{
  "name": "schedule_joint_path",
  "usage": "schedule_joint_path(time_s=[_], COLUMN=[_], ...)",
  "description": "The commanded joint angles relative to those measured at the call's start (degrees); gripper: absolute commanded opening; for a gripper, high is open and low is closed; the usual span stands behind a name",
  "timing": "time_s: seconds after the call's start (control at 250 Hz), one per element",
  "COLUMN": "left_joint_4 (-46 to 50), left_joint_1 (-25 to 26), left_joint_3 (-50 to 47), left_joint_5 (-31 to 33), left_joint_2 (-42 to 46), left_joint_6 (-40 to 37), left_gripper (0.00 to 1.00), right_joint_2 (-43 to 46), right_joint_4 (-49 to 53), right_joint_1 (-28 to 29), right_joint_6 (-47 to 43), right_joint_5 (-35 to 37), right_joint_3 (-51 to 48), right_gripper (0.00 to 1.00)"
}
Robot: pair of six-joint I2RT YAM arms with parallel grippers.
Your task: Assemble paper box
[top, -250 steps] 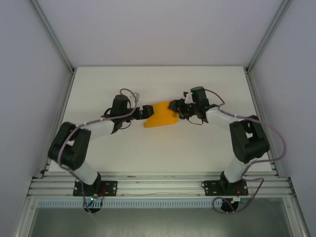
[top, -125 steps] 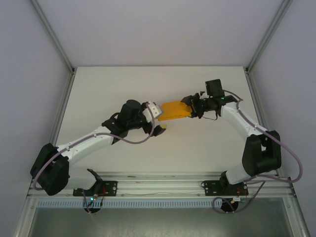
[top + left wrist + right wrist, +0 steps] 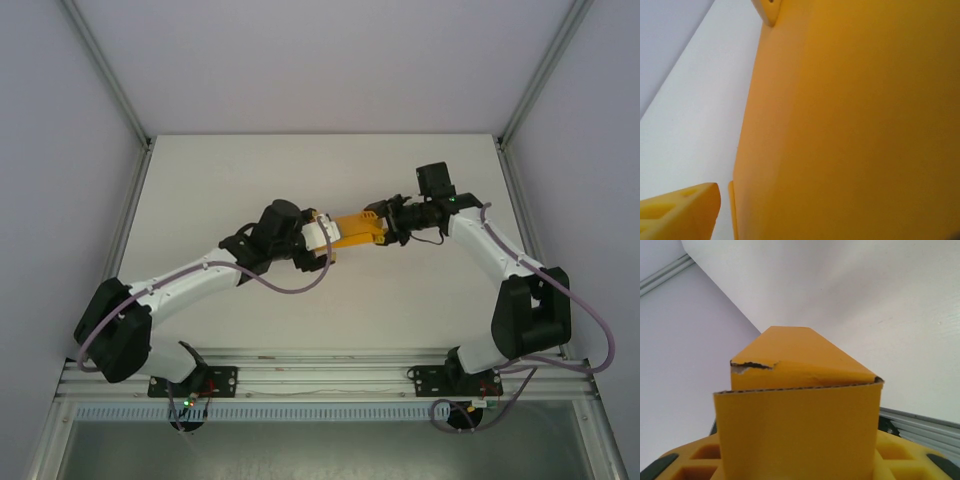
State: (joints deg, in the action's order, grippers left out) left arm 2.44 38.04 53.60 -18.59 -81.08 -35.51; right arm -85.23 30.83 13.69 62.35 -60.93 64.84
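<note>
Locate the paper box (image 3: 356,227) over the middle of the counter (image 3: 250,170), between the two arms; the right gripper (image 3: 384,222) clamps its right end; the left gripper (image 3: 326,240) straddles its left end; you cannot tell whether it grips.

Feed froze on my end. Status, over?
Right gripper shut on paper box. Left gripper open, astride its other end. No obstruction seen.
</note>
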Motion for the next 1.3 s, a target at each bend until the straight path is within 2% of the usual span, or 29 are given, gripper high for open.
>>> schedule_joint_path(time_s=[0.0,0.064,0.192,0.248,0.308,0.404,0.524,0.584,0.636,0.704,0.756,0.811,0.911,0.951,1.111,1.215,1.295], left_joint_4=[0.7,1.1,-0.8,-1.1,-0.4,2.1,7.3,11.3,16.2,24.1,27.7,30.6,33.4,34.9,37.9,39.0,39.6], left_joint_1=[0.0,0.0,0.0,0.0,0.1,0.0,0.1,0.0,0.0,0.0,-0.1,-0.1,-0.2,-0.3,-0.6,-1.1,-1.4], left_joint_3=[2.8,3.5,2.4,1.9,1.9,1.9,2.8,3.7,5.4,8.3,10.4,12.1,14.1,15.3,17.7,18.5,19.0], left_joint_5=[2.7,4.0,4.6,3.9,3.2,1.8,1.9,1.9,1.4,-0.5,-0.5,0.5,1.3,0.7,-1.5,-3.1,-3.4], left_joint_2=[-1.6,-1.8,-0.5,0.3,1.0,1.5,1.6,1.0,-0.3,-2.9,-5.0,-7.2,-10.4,-11.8,-15.0,-16.7,-17.8], left_joint_6=[-1.2,-0.9,-1.2,-1.4,-1.0,-1.0,-1.7,-2.8,-2.8,-3.0,-1.6,-0.8,-0.4,0.0,0.4,0.4,0.5], left_gripper=[0.64,0.56,0.44,0.39,0.38,0.37,0.37,0.37,0.38,0.38,0.37,0.37,0.37,0.37,0.37,0.37,0.37], right_joint_2=[1.9,2.2,4.0,4.9,5.8,7.7,11.4,14.8,18.6,24.1,27.5,29.4,28.8,27.9,22.3,17.7,14.9], right_joint_4=[1.1,1.3,-2.5,-5.7,-9.4,-11.8,-9.6,-10.6,-13.3,-20.0,-25.2,-27.3,-22.5,-21.1,-8.1,0.7,3.6], right_joint_1=[0.4,0.3,0.2,0.1,-0.4,-2.1,-5.2,-6.0,-5.8,-5.8,-5.9,-5.9,-5.6,-4.9,-0.2,2.1,3.6], right_joint_6=[1.0,0.7,2.2,3.4,4.0,2.0,-10.0,-20.3,-32.1,-42.9,-47.5,-52.0,-58.8,-61.2,-73.9,-79.5,-82.2], right_joint_5=[-4.5,-4.5,-2.0,-0.6,0.7,5.3,14.5,21.0,26.6,30.1,30.7,26.3,14.0,11.8,16.5,19.1,20.5], right_joint_3=[-0.2,-0.4,-2.0,-3.2,-4.6,-6.6,-7.2,-7.1,-8.1,-12.3,-15.8,-17.3,-14.6,-14.1,-9.6,-5.6,-4.1], right_gripper=[0.4,0.48,0.54,0.6,0.66,0.7,0.83,0.84,1.0,1.0,1.0,1.0,1.0,0.99,0.89,0.79,0.75])
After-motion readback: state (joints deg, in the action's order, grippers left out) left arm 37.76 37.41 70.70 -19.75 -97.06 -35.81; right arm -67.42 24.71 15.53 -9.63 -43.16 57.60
